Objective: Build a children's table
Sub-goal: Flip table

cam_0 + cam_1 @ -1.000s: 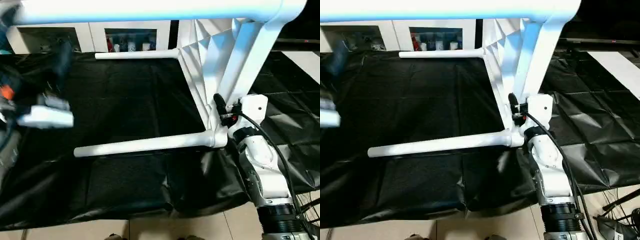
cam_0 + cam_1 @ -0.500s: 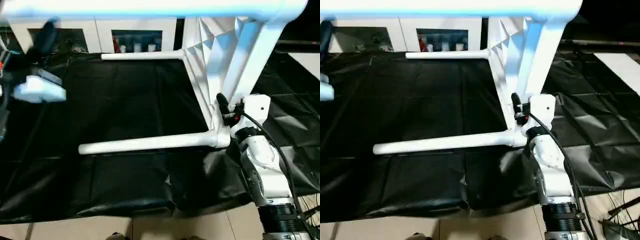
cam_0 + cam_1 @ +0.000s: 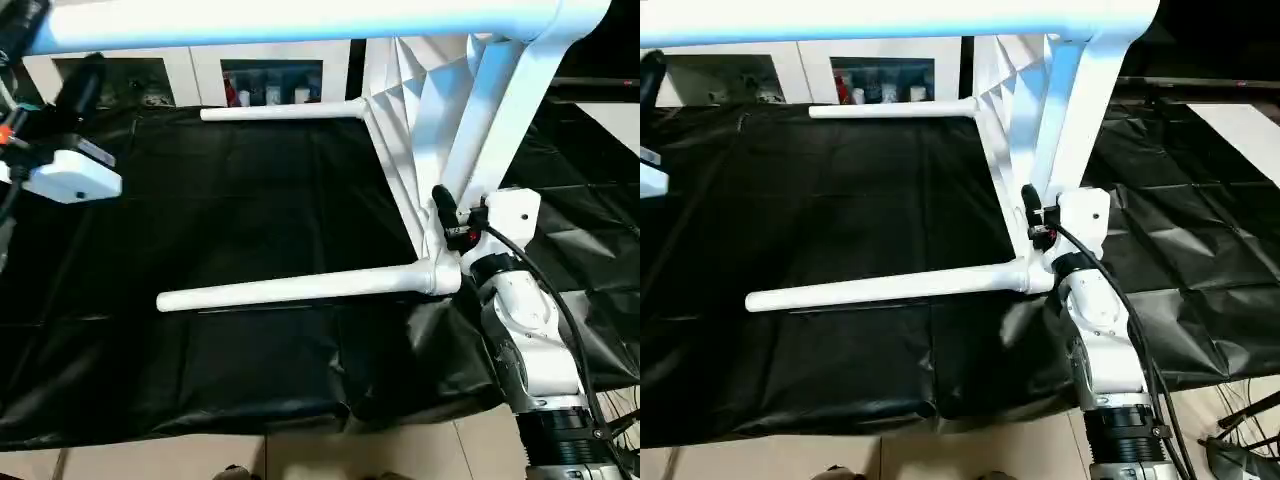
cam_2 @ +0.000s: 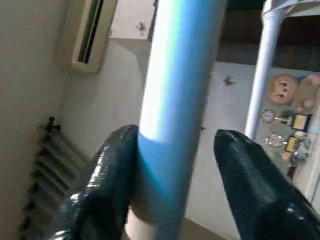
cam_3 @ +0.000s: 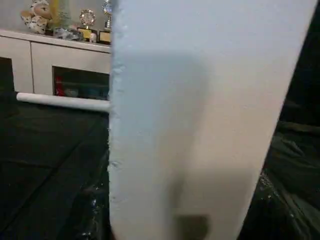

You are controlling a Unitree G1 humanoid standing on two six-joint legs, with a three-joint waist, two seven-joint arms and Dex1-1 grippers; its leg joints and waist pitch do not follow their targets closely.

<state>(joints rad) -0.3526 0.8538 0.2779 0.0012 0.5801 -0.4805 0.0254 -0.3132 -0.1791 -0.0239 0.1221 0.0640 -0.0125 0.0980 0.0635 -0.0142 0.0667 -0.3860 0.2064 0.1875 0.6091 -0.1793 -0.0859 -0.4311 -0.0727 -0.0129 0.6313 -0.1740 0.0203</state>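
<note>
The children's table stands on its side on a black sheet, its ribbed tabletop (image 3: 418, 95) upright with the underside facing left. Two legs (image 3: 290, 287) (image 3: 280, 111) stick out low to the left, and a third leg (image 3: 300, 20) runs across the top, close to the camera. My left gripper (image 3: 50, 45) is at that upper leg's free end. In the left wrist view its fingers (image 4: 107, 180) straddle the leg (image 4: 175, 100), one touching and the other a little apart. My right gripper (image 3: 440, 210) is shut on the tabletop's near edge (image 5: 200, 125), just above the lower corner socket.
The black sheet (image 3: 250, 200) covers the work surface, its front edge hanging over pale floor tiles (image 3: 300, 455). A white cabinet with glass doors (image 3: 270, 80) stands behind. Cables (image 3: 1240, 420) lie on the floor at the lower right.
My left gripper has moved level to the upper leg's end, and its fingers have narrowed around the leg. The right arm and the table have held still.
</note>
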